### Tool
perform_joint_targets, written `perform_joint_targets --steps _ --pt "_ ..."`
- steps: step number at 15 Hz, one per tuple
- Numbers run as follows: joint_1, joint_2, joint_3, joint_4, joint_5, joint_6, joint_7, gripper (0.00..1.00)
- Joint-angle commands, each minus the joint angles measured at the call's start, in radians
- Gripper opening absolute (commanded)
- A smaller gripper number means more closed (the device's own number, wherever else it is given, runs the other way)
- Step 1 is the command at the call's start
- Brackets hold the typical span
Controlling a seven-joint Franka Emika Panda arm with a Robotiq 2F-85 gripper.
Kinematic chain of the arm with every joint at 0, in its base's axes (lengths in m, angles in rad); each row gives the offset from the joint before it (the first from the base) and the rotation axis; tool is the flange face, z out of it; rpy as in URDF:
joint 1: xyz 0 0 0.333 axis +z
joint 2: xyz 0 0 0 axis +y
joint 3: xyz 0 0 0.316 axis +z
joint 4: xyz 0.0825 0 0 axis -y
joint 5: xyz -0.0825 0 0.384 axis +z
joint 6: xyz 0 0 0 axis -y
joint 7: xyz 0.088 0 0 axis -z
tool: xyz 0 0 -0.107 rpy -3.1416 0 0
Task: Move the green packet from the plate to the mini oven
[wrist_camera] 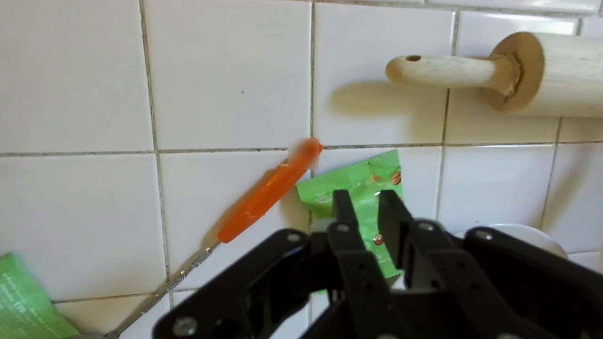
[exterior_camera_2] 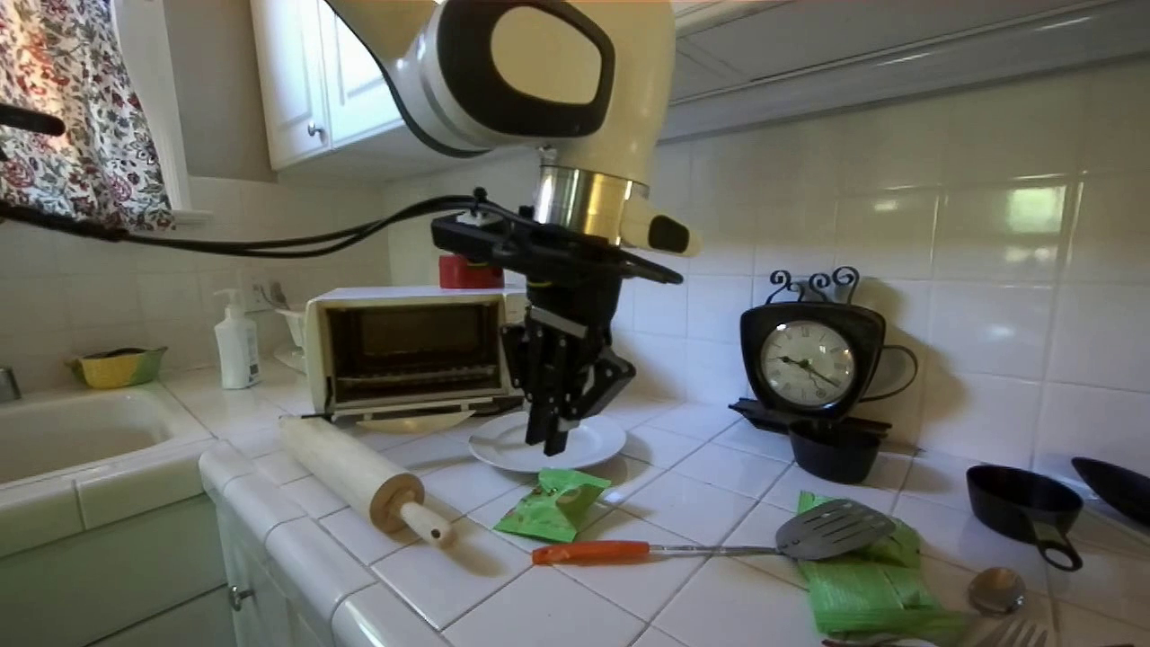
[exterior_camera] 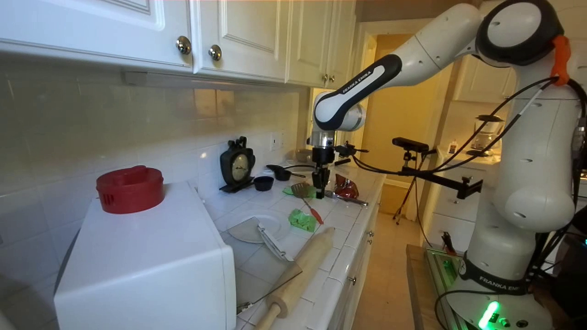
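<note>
Two black fingers point(wrist_camera: 344, 207) of my gripper point(wrist_camera: 363, 195) stood a little bit apart, with just a narrow gap between them. They hung above the counter point(exterior_camera_2: 575, 602), near the green packet point(exterior_camera_2: 554, 506) but higher up than it. That packet lay crinkled on the counter, off the plate point(exterior_camera_2: 597, 442) and just beside it; I could not tell if the two touched. Close to the packet was a spatula point(exterior_camera_2: 710, 550) with an orange handle point(exterior_camera_2: 593, 553), and its gray head point(exterior_camera_2: 835, 530) lay on top of another green packet point(exterior_camera_2: 867, 584). Near the packet, too, lay a fat wooden rolling pin point(exterior_camera_2: 350, 472). Past the plate stood the big white mini oven point(exterior_camera: 156, 238). In an exterior view I saw a rack point(exterior_camera_2: 418, 377) inside it, and a red round thing point(exterior_camera: 130, 190) sat on top. Beside the wall point(exterior_camera_2: 988, 314) stood a black clock point(exterior_camera_2: 813, 364), with a small black cup point(exterior_camera_2: 834, 454) close by it and a black pan point(exterior_camera_2: 1020, 503) farther along.
</note>
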Motion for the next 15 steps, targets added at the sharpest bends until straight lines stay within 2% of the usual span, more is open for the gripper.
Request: perform_joint_targets --steps 1,7,9,15 --pt "-0.032 0.106 0.001 0.109 0.084 -0.055 -0.162 0.54" --pt "-0.078 0.230 0.038 0.218 0.144 -0.049 -0.303 0.96" --pt "-0.089 0.266 0.059 0.249 0.171 -0.040 -0.347 1.00" --pt "-0.104 0.335 0.118 0.303 0.205 -0.016 -0.406 1.00"
